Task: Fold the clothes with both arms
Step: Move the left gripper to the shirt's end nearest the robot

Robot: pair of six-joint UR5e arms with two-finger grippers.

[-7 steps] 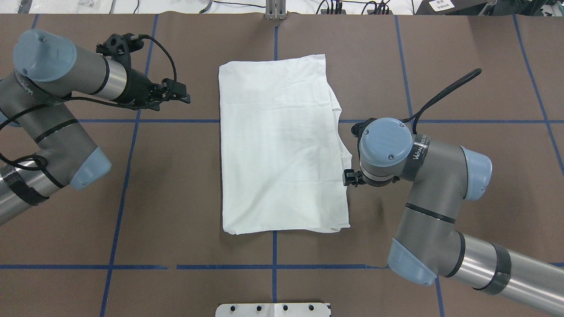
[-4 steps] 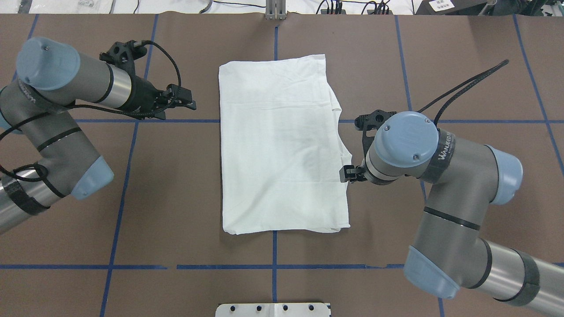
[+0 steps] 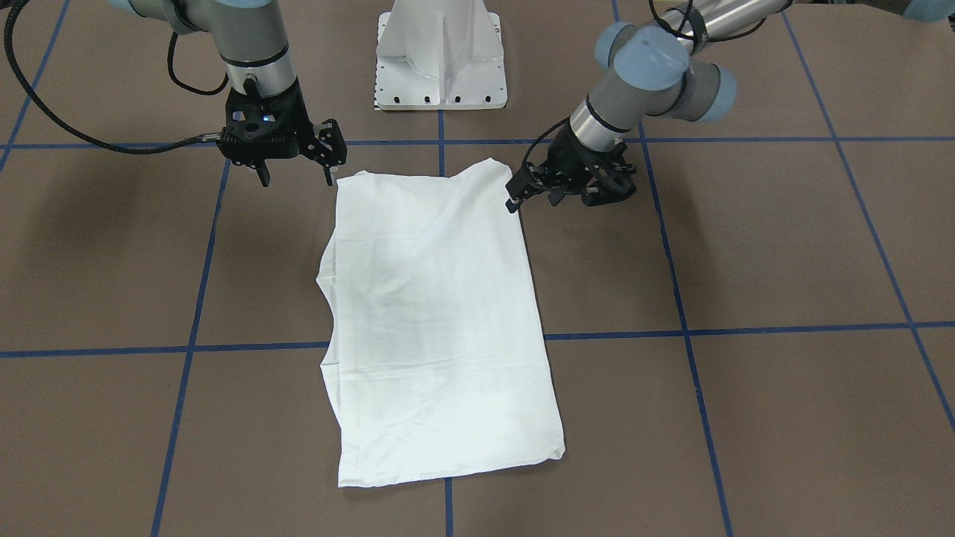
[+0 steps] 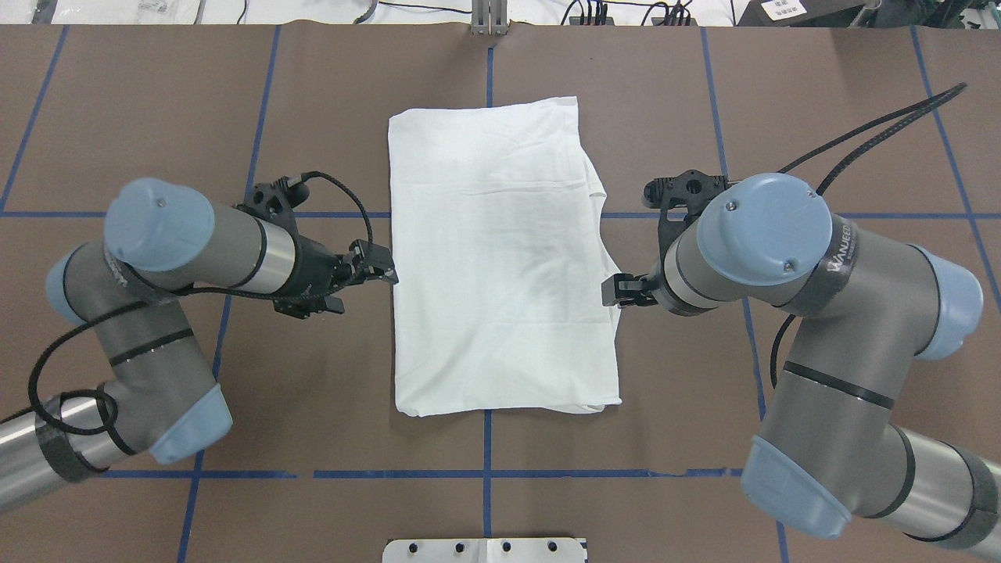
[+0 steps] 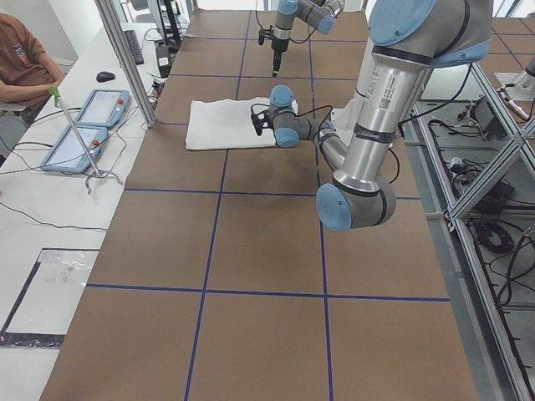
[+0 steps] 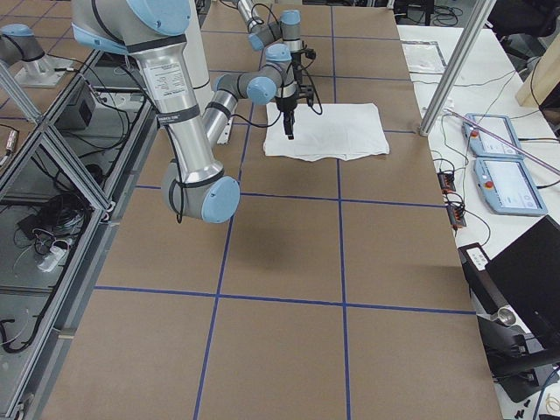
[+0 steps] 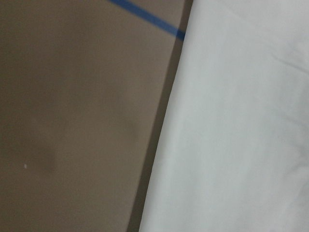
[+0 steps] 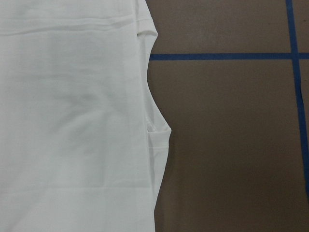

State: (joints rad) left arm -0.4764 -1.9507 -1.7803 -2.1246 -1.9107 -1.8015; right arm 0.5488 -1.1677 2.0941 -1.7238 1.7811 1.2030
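T-shirt (image 4: 500, 258) | folded oblong | long axis front to back | collar end unclear

T-shirt (image 4: 500, 258) lies mid-table (image 4: 821, 102). Left gripper (image 4: 366, 280) just beside its left edge, right gripper (image 3: 295, 177) beside its right. Pedestal base (image 3: 440, 60) at robot-side edge.

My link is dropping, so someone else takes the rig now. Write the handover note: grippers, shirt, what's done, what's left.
Left gripper: open, empty, at the T-shirt's left long edge, about midway.
Right gripper: open, empty, at the right long edge, opposite.
T-shirt: flat on the table, a tall rectangle, sleeves tucked in, print not showing; layers jut out unevenly on the right edge.
Done: side folds, it seems.
Left: probably grasp and fold it across once more.
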